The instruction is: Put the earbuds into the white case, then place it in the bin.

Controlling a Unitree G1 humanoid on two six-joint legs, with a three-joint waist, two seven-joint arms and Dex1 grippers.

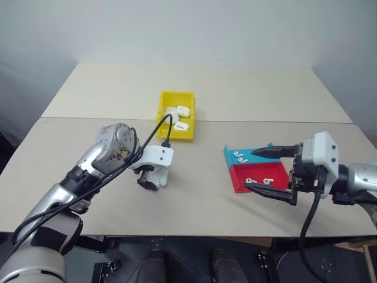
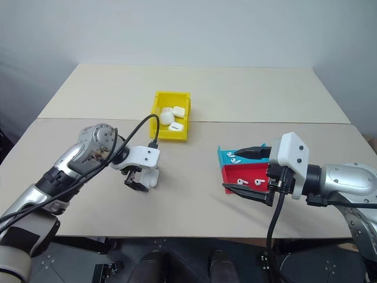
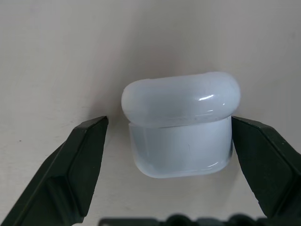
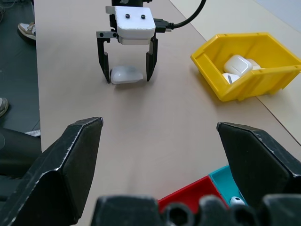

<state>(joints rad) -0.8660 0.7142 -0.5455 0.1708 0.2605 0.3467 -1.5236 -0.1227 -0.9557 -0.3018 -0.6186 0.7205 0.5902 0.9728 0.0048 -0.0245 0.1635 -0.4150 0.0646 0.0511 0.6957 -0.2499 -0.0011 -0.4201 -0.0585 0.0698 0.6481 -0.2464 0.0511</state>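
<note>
While spread wide over the table (image 1: 194,206), with the white case (image 3: 181,125) lying between its fingers (image 3: 75,174) and one fingertip almost at the case's side, left gripper (image 4: 127,70) could easily nudge that glossy shell sideways on closing. Could pinch off-centre too, one finger being far closer than the other, and squirt the rounded case out. Looks shut at the lid, though a seam shows, so cannot say whether any earbuds sit inside; closing and binning now might mean an empty case. Farther across, right gripper (image 1: 272,171) hangs with fingers wide apart and nothing between them, well above the red tray (image 1: 277,174) and blue tray (image 1: 231,152), where several earbuds (image 1: 253,180) lie loose. Might scatter those tiny pieces if lowered carelessly, or grab two at once. Beyond the left gripper, well apart from it, stands the yellow bin (image 1: 160,107) already holding other white cases (image 1: 181,110); could catch a wall on the way in.
</note>
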